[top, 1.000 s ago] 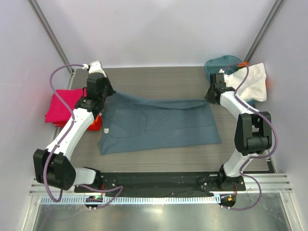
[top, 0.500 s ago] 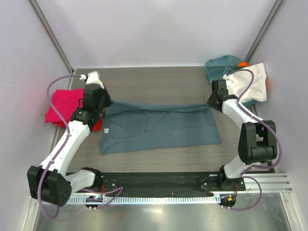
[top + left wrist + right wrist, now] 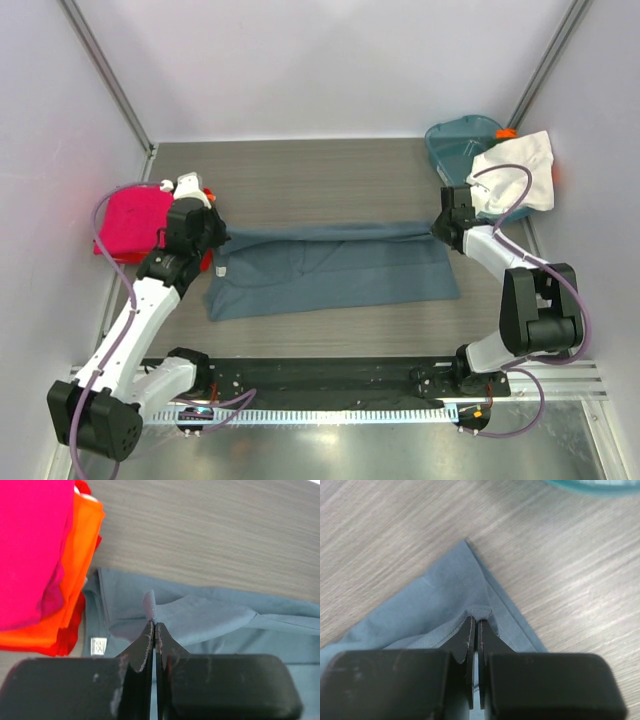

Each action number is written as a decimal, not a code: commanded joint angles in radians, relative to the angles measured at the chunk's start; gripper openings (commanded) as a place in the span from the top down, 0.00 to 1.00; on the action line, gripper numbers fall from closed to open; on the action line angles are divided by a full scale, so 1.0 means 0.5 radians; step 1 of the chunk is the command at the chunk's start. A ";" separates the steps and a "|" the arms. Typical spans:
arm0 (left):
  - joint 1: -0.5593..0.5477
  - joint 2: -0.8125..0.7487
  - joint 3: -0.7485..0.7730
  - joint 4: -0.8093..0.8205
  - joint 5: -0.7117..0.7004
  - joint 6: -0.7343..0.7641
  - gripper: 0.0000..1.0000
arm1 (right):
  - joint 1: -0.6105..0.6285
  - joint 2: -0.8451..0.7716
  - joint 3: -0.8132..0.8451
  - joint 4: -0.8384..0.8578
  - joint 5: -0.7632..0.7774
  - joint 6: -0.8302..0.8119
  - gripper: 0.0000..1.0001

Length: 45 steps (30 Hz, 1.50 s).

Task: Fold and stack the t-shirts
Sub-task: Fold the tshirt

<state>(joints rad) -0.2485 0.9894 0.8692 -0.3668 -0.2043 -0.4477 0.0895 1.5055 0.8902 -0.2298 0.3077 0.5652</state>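
Observation:
The slate blue-grey t-shirt (image 3: 330,270) lies across the middle of the table, its far edge lifted into a taut band between my two grippers. My left gripper (image 3: 212,238) is shut on the shirt's left far corner (image 3: 150,605). My right gripper (image 3: 440,228) is shut on the right far corner (image 3: 480,611). The magenta pink t-shirt (image 3: 130,218) lies folded on the orange-red one (image 3: 203,262) at the left edge; both show in the left wrist view, pink (image 3: 30,545) over orange-red (image 3: 75,580). The white t-shirt (image 3: 515,172) hangs over the teal tub.
The teal plastic tub (image 3: 458,138) stands at the back right corner, its rim showing in the right wrist view (image 3: 590,486). Bare wood table (image 3: 320,175) lies behind the shirt. A white label (image 3: 99,646) shows at the shirt's collar.
Both grippers have moved toward the near edge, carrying the shirt's far edge over its lower half. The lifted band is now lower and nearer the front.

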 commanded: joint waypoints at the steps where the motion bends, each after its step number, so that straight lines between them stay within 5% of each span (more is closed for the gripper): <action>1: 0.000 -0.092 -0.048 -0.101 0.065 -0.083 1.00 | -0.010 -0.115 -0.099 0.186 0.087 0.115 0.99; 5: -0.003 -0.162 -0.177 -0.122 0.142 -0.200 1.00 | -0.007 -0.179 -0.264 0.291 0.090 0.189 0.98; 9: -0.024 -0.257 -0.278 -0.177 0.181 -0.276 1.00 | -0.007 -0.268 -0.421 0.423 0.099 0.241 0.80; 16: -0.040 -0.475 -0.398 -0.343 0.274 -0.375 0.99 | -0.007 -0.428 -0.611 0.601 0.121 0.290 0.68; 17: -0.040 -0.491 -0.401 -0.371 0.289 -0.393 0.94 | -0.010 -0.461 -0.627 0.592 0.130 0.293 0.51; 19: -0.040 -0.512 -0.398 -0.429 0.341 -0.396 0.71 | -0.007 -0.507 -0.651 0.573 0.161 0.302 0.44; 20: -0.043 -0.518 -0.389 -0.460 0.378 -0.408 0.69 | -0.007 -0.571 -0.700 0.594 0.164 0.296 0.42; 27: -0.052 -0.528 -0.241 -0.604 0.372 -0.430 0.58 | -0.004 -0.597 -0.652 0.598 0.060 0.146 0.41; 31: -0.055 -0.295 -0.143 -0.570 0.402 -0.409 0.55 | 0.011 -0.438 -0.489 0.488 -0.047 0.137 0.49; 39: -0.064 -0.132 -0.183 -0.454 0.467 -0.491 0.44 | 0.024 -0.446 -0.476 0.285 -0.069 0.296 0.50; 45: -0.288 -0.117 -0.309 -0.335 0.286 -0.571 0.39 | 0.021 -0.557 -0.611 0.288 -0.109 0.535 0.50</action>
<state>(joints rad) -0.3424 0.9318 0.7414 -0.6029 -0.0174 -0.7017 0.0971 1.2648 0.6014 -0.0875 0.2584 0.7464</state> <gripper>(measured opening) 0.595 0.502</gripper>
